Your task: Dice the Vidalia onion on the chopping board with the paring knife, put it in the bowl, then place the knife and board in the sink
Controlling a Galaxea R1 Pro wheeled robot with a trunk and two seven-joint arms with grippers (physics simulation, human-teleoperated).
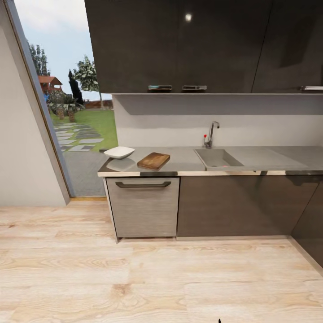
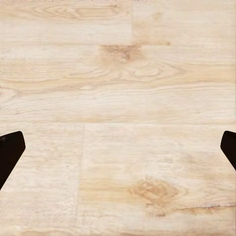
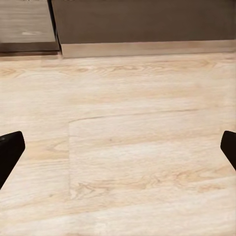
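Note:
Across the wooden floor, the grey countertop carries the white bowl at its left end. The brown chopping board lies just right of the bowl. Further right is the grey sink with its drainboard and chrome tap. The reddish onion just shows in the basin, near its front edge. The paring knife is out of view. My left gripper hangs open over bare floor, its dark fingers far apart. My right gripper is open too, with nothing between its fingers.
Dark lower cabinets and a grey pull-handled front stand under the counter. Dark wall cabinets hang above. A tall window is at the left. Light wooden floor stretches between me and the cabinets, whose base appears in the right wrist view.

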